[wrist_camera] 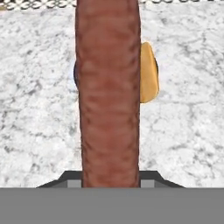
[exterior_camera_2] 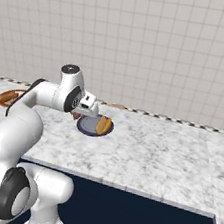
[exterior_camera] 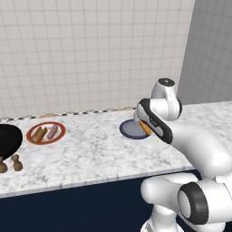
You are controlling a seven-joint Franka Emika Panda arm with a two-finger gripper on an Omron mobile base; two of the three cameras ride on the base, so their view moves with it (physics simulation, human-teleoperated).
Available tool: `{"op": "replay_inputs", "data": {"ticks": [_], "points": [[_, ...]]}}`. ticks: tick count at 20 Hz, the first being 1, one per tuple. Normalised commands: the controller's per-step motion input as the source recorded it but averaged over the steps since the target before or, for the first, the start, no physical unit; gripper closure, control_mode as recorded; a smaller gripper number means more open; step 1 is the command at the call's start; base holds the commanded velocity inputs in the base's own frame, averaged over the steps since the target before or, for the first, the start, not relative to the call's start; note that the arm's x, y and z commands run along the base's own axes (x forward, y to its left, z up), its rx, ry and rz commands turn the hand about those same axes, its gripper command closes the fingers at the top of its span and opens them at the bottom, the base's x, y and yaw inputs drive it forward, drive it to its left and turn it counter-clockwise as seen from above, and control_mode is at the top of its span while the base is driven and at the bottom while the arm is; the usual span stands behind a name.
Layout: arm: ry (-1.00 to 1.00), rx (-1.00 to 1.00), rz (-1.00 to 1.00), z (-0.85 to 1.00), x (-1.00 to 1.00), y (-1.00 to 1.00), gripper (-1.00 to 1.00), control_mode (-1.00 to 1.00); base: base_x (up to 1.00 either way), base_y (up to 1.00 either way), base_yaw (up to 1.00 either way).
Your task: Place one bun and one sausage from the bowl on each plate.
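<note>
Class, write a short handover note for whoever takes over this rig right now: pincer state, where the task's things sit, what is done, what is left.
Pincer: shut on a sausage, hovering over the dark blue plate.
Dark blue plate: a bun already lies on it; no sausage yet.
White red-rimmed plate: holds a bun and a sausage, done.
Black bowl: at the counter's left.
Left: set the held sausage on the blue plate beside the bun, then release.

2 plates [exterior_camera: 45, 132] [exterior_camera: 134, 129], 1 bowl [exterior_camera: 9, 139], 2 buns [exterior_camera: 40, 134] [exterior_camera_2: 102, 125], 2 sausages [exterior_camera: 52, 132] [wrist_camera: 108, 92], 2 shakers [exterior_camera: 16, 163] [exterior_camera: 2, 166]
</note>
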Motion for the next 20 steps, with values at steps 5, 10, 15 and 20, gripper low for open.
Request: {"op": "replay_inputs", "data": {"ticks": [5,10,15,20], "points": [[0.00,0.00,0.00,-0.08,0.26,0.00,1.00,-1.00,0.29,-0.01,0.00],[0.00,0.00,0.00,-0.33,0.80,0.00,1.00,-1.00,0.00,0.00,0.00],[0.10,0.00,0.00,-0.60,0.43,0.01,1.00,-1.00,0.00,0.00,0.00],[0.10,0.00,0.00,-0.50,0.33,0.04,1.00,-1.00,0.00,0.00,0.00]]}}
